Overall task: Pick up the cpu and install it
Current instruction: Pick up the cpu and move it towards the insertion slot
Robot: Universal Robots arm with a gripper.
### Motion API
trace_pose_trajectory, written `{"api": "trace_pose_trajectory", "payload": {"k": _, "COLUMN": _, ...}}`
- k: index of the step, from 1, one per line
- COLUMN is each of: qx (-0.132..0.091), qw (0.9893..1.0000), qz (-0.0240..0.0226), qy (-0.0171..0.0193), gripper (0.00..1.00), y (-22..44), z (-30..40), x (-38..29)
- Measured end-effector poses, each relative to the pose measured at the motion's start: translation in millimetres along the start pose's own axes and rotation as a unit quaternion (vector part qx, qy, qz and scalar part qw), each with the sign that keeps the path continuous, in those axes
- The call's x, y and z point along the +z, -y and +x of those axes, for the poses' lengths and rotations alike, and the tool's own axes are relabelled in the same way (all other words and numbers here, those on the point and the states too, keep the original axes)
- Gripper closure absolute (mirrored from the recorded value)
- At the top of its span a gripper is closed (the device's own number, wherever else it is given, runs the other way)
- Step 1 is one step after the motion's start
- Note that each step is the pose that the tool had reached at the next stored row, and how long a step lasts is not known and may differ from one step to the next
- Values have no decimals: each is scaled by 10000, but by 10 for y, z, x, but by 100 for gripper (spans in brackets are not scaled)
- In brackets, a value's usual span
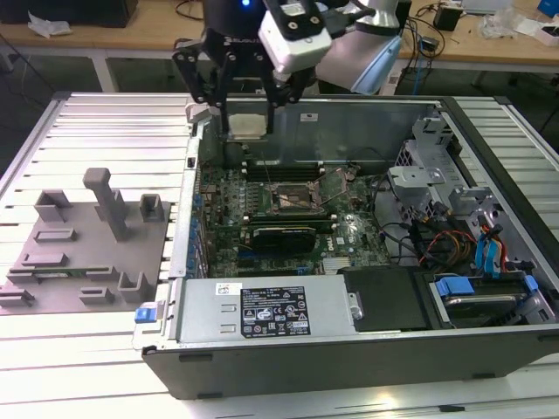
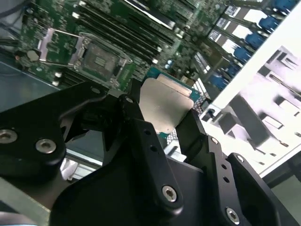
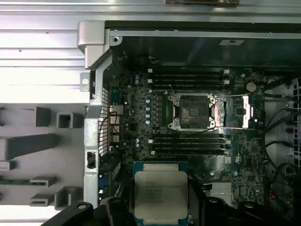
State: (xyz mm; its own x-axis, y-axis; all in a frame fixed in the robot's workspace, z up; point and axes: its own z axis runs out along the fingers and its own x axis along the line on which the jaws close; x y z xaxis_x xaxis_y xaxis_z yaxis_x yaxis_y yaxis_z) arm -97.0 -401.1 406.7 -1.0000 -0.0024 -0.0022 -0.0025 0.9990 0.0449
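1. Starting at the exterior view's left: the grey plastic tray (image 1: 87, 236) sits on the slatted metal surface (image 1: 96, 131), its blocks standing upright, well apart from the chip.
2. Moving right, here's the open computer case (image 1: 349, 362). The green motherboard (image 1: 236, 205) faces up and the power supply (image 1: 271, 312) runs along the near wall.
3. Above the case's far corner on the exterior view's left, the pincer (image 1: 248, 122) hangs in the air. Its black fingers are clamped on two opposite edges of the cpu (image 1: 247, 127), and the chip is off the board, silvery top showing.
4. In the second wrist view the grip is plain: the cpu (image 2: 164, 106) is pinched between the fingertips (image 2: 136, 117), with a green rim peeking out around the metal lid.
5. In the first wrist view the cpu (image 3: 161, 195) sits square in the pincer (image 3: 161, 209), over the board's edge near the case's side wall. The socket (image 3: 194, 112) lies further in, apart from it, with dark memory slots (image 3: 188, 140) on both of its long sides.
6. Right again in the exterior view: the socket (image 1: 295, 199) is at mid-board, dark centre showing. Its metal load plate (image 1: 336, 182) is flipped open toward the exterior view's right.
7. Far right: the drive bay with blue tabs (image 1: 454, 286), with a bundle of coloured cables (image 1: 437, 244) just behind it.
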Motion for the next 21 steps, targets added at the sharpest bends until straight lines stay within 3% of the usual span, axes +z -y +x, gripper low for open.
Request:
{"api": "trace_pose_trajectory", "payload": {"k": 4, "qx": -1, "qw": 10000, "qz": 0, "qy": 0, "gripper": 45, "y": 1, "z": -197, "x": 0}}
{"api": "trace_pose_trajectory", "payload": {"k": 12, "qx": -1, "qw": 10000, "qz": 0, "qy": 0, "gripper": 45, "y": 2, "z": -487, "x": 0}}
{"api": "trace_pose_trajectory", "payload": {"k": 14, "qx": 0, "qw": 10000, "qz": -1, "qy": 0, "gripper": 45, "y": 1, "z": -490, "x": 6}}
{"api": "trace_pose_trajectory", "payload": {"k": 21, "qx": -1, "qw": 10000, "qz": 0, "qy": 0, "gripper": 45, "y": 9, "z": -558, "x": 156}}
